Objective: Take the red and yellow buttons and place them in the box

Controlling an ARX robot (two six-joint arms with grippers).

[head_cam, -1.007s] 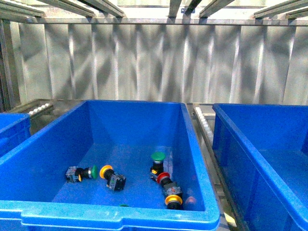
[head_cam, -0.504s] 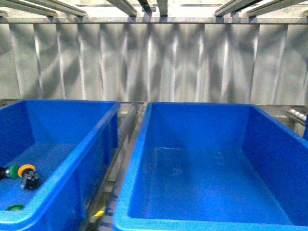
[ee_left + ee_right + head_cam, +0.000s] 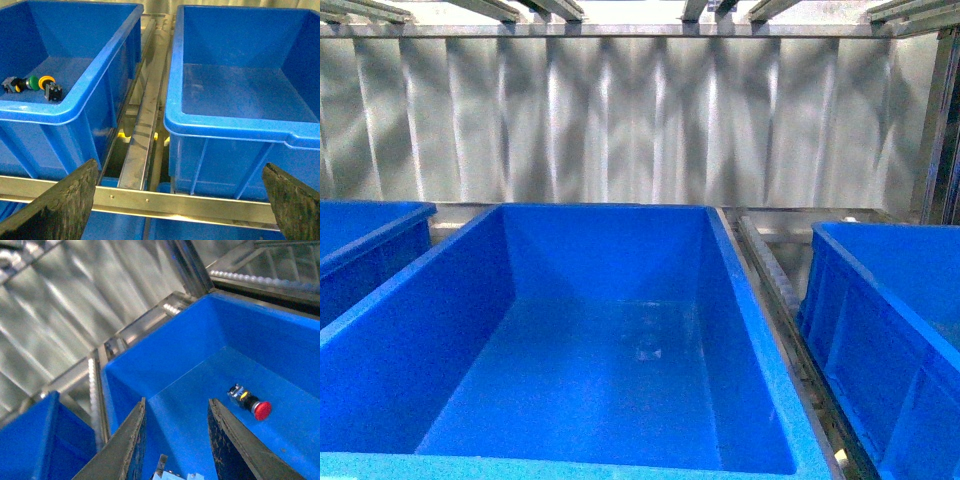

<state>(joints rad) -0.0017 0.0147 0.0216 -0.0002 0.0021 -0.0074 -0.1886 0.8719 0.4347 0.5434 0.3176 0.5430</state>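
Since the right gripper (image 3: 175,440) hangs with jaws narrowly parted and empty, we advise dropping onto the red button (image 3: 251,403), just beside it in the bin (image 3: 165,365); left jaws gape wide.

Bright overhead light streaks the metal wall (image 3: 640,120) with glare and shadow, while the right wrist view is blurred.

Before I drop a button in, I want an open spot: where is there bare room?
The middle bin shows a bare floor between all four walls. The left-hand bin is crowded in its near corner by a yellow button and a green button.
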